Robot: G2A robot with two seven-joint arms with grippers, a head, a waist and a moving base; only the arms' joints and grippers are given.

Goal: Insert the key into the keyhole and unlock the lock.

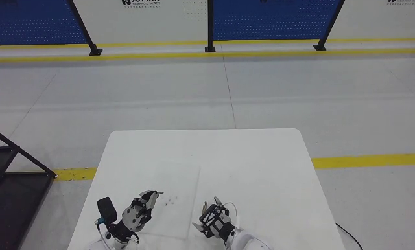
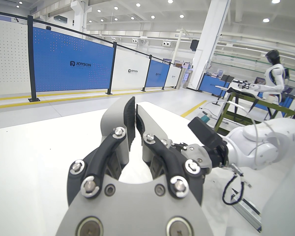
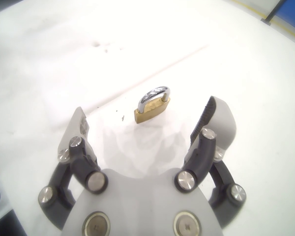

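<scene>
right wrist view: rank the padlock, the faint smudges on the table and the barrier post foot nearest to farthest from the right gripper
1. padlock: on the table, just ahead of the open fingers.
2. smudges: farther out on the same surface.
3. barrier post foot: past the table's far edge.

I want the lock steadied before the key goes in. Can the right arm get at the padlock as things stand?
Probably yes. The right gripper is open and faces the padlock, which sits on the white table just ahead of its fingers, with nothing between them.
</scene>
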